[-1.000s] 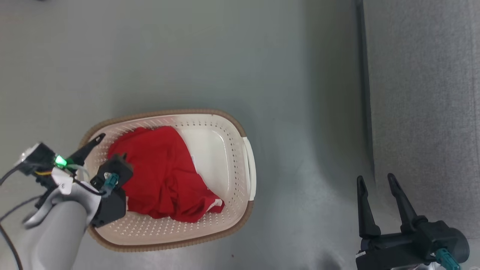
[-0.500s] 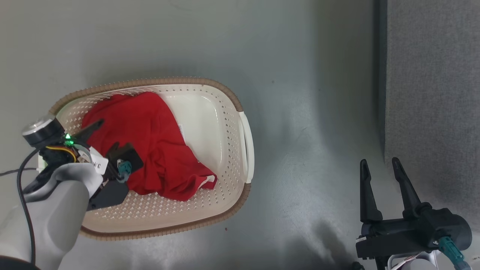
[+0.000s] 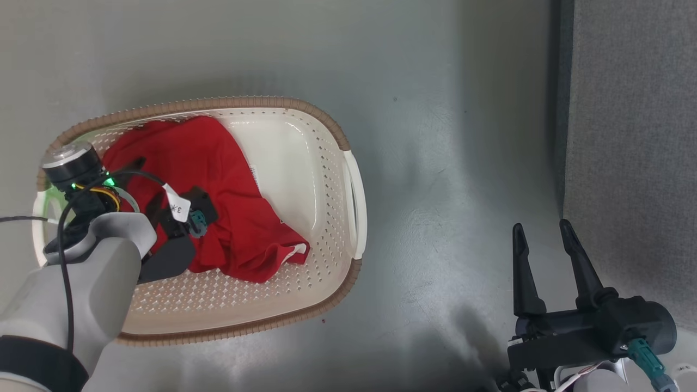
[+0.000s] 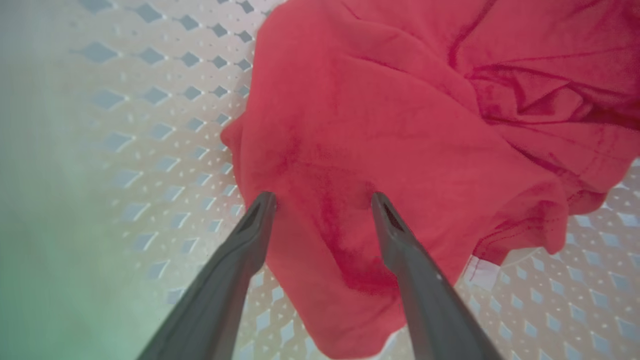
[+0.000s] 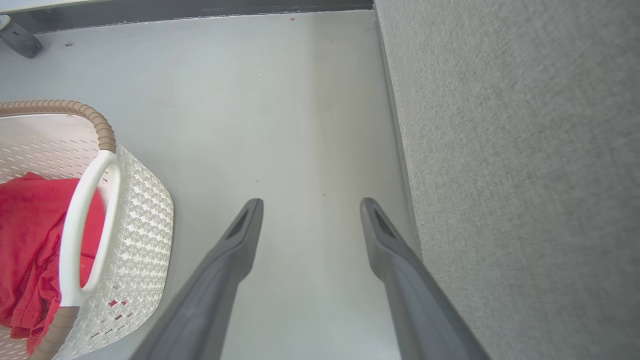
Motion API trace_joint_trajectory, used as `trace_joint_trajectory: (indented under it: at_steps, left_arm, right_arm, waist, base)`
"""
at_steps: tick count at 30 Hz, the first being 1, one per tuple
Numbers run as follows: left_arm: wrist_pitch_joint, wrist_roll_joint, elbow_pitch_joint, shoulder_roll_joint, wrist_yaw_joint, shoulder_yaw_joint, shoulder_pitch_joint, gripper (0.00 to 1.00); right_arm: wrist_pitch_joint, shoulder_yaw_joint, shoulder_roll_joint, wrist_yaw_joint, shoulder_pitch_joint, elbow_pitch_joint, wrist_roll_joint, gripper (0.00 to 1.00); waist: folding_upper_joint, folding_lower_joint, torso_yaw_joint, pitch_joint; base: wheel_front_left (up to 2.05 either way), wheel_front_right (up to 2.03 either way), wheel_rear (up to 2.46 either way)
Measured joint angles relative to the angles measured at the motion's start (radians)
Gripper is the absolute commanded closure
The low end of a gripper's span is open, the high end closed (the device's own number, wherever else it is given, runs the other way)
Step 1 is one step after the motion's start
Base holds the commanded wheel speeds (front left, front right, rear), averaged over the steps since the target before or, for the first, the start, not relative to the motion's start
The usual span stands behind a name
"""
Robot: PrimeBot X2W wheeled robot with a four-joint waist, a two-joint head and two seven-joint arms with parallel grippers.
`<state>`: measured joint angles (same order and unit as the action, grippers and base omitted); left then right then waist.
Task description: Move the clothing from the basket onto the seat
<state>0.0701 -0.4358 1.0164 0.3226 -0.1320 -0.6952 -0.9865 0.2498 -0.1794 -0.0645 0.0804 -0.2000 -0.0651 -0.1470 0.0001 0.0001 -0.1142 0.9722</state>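
Note:
The clothing (image 3: 218,179), a crumpled bright red garment with a bit of white trim, lies in the left half of the cream basket (image 3: 326,125) on the floor. My left gripper (image 3: 144,179) reaches down into the basket. In the left wrist view the left gripper (image 4: 324,197) is open, its two tips above the clothing (image 4: 400,125) near its edge, with the basket's perforated wall (image 4: 150,125) beside it. My right gripper (image 3: 540,226) hangs open over the floor, close to the grey seat (image 3: 631,136). In the right wrist view the right gripper (image 5: 311,202) holds nothing.
Grey floor (image 3: 435,163) lies between the basket and the seat. The basket's white handle (image 5: 80,225) faces the right gripper, with the seat (image 5: 525,150) on the other side. A dark caster wheel (image 5: 20,42) stands by a dark baseboard farther off.
The head camera has shifted. Relative to the basket, my left gripper has moved from the rim in over the red clothing and lower. The right gripper has stayed open beside the seat.

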Motion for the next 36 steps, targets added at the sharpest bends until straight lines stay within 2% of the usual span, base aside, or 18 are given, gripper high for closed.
trace_joint_trajectory:
  at_steps: [26, 36]
  left_arm:
    - [0.062, 0.003, 0.235, -0.105, 0.000, -0.146, -0.116, 0.00]
    - [0.057, 0.030, 0.257, -0.117, 0.000, -0.184, -0.116, 0.00]
  right_arm:
    - [0.002, -0.005, 0.007, 0.008, 0.010, 0.031, 0.017, 0.00]
    - [0.003, -0.004, 0.009, 0.009, 0.016, 0.036, 0.017, 0.00]
  waist:
    - [-0.0002, -0.0001, -0.026, 0.012]
    - [-0.0001, -0.0001, -0.031, 0.009]
  base:
    - [0.00, 0.00, 0.00]
    - [0.00, 0.00, 0.00]
